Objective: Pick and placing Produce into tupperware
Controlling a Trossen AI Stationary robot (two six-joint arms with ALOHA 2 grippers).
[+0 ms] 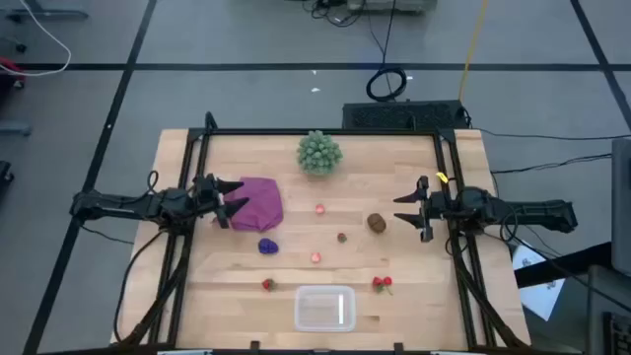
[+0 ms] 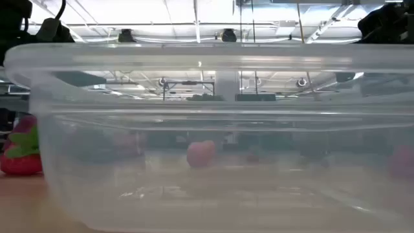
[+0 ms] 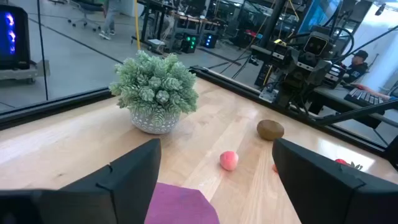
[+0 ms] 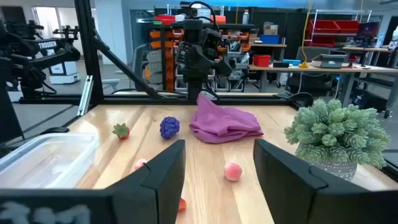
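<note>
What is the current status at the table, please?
Left gripper open, over purple cloth. Right gripper open, beside kiwi. Tupperware empty. Nothing in the way.

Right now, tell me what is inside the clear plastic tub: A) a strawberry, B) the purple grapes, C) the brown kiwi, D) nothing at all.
D: from above the tub shows only its bare bottom, while the grapes, the kiwi and the strawberries all lie out on the table.

Past your left gripper's spread dark fingers you see magenta cloth beneath, a pink round berry beyond, a brown oval kiwi farther, and a pale green bushy potted ball.
</note>
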